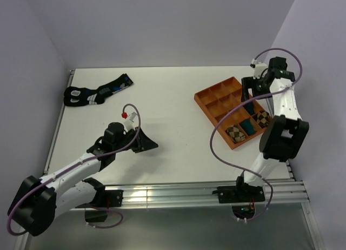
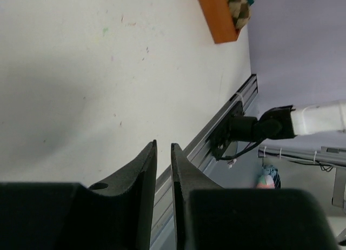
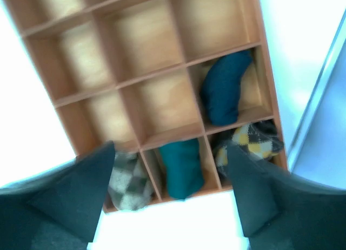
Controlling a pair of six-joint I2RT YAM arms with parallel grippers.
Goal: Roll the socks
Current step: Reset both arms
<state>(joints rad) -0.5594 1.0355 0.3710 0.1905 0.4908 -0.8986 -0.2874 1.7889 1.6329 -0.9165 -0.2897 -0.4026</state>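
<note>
Orange wooden divider tray holds a rolled navy sock and what seems an argyle roll, under the wide-open right gripper; left gripper nearly closed, empty.

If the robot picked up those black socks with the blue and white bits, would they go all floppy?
Probably yes. The black fabric socks with blue and white markings lie flat and slightly bent on the white table, so they look soft and would likely droop from a pincer. They seem light, and being flat, they should slide or bunch rather than roll if pushed.
</note>
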